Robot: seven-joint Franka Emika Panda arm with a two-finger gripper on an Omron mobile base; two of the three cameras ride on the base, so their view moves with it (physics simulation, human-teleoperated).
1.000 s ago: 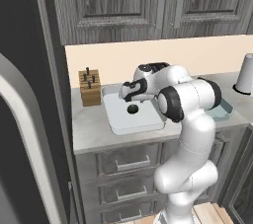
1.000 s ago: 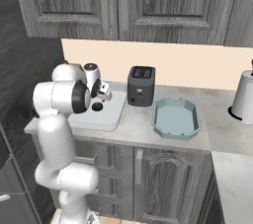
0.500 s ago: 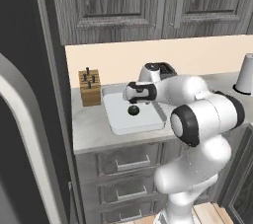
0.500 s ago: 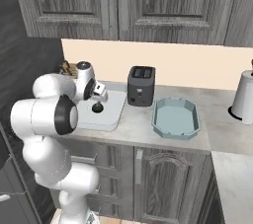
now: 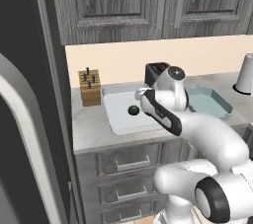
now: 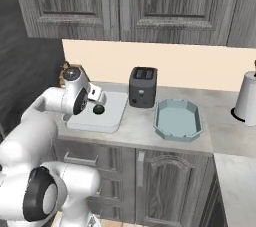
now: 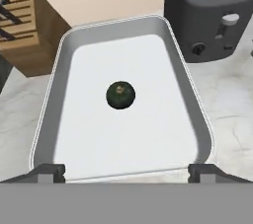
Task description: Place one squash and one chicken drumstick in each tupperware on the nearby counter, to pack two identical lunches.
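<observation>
- Hovering over the near end of the white container [image 7: 183,94], the tool [image 7: 126,172] is showing its two dark tips far apart at the bottom of the hand view, so it is standing wide and carrying nothing.
- The dark green squash [image 7: 120,94] is lying alone near the middle of that white container, touching none of its walls (it also shows as a small dark ball in both base views).
- The blue-green container [image 6: 178,121] is sitting on the surface [image 6: 140,131] to the right of the black toaster [image 6: 142,87], well apart from the white one, and nothing is lying in it.
- Judging from this, one of the four placements is looking done: a squash in the white container.
- Left to do, as far as these pictures go: a drumstick into the white container, then the second squash and a second drumstick into the blue-green one.
- I am not seeing the orange squash or either drumstick here, so I cannot say where they are waiting.
- A wooden knife block [image 5: 89,87] is standing just beside the white container's far left corner, out of the way.
- The arm [image 5: 197,134] is reaching across from the right in the left base view, its hand above the container.
</observation>
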